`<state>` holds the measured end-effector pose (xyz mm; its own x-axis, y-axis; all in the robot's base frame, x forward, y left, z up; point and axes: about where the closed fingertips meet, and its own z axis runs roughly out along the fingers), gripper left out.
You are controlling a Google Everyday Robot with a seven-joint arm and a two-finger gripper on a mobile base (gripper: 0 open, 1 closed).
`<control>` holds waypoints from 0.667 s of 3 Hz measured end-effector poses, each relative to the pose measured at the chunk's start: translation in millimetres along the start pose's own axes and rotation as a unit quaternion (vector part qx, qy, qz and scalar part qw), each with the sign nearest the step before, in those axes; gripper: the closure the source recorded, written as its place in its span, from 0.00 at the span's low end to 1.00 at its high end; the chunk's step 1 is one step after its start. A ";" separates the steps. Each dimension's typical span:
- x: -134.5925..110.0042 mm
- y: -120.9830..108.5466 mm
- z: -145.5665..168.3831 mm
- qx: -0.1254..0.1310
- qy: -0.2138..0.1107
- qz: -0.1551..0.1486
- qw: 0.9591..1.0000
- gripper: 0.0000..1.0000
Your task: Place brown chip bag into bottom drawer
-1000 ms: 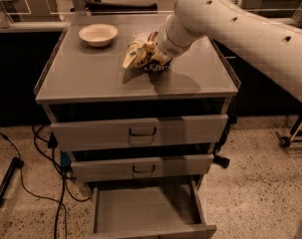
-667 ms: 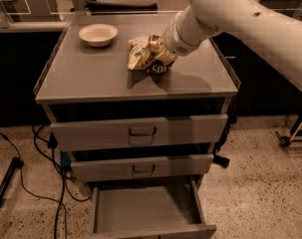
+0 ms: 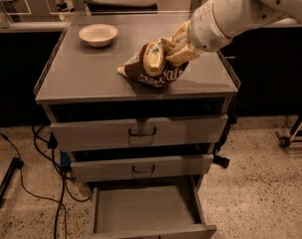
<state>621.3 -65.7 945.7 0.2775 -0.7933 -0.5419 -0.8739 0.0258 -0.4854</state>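
A: How many drawers?
B: Three grey metal ones: two upper drawers [image 3: 90, 133] with two dark wire handles [image 3: 142, 132], and one open bottom drawer [image 3: 145, 210].
A: And on or above the tabletop [image 3: 85, 78]?
B: One round cream bowl [image 3: 97, 34] by the back-left corner, one crinkly cream-and-brown chip bag [image 3: 156, 76], and one gripper [image 3: 171, 51], jaws clamped on that bag near the right edge.

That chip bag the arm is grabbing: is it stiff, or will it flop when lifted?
Probably floppy: the brown chip bag looks creased and bunched where the gripper pinches it above the cabinet top. Likely light for its size, puffed more than full. Its smooth film could slip, so the free end may sag.
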 end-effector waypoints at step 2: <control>-2.2 11.1 -17.9 -0.027 0.019 0.017 0.999 1.00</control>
<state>603.8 -74.5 953.8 0.2326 -0.8149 -0.5308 -0.9033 0.0212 -0.4284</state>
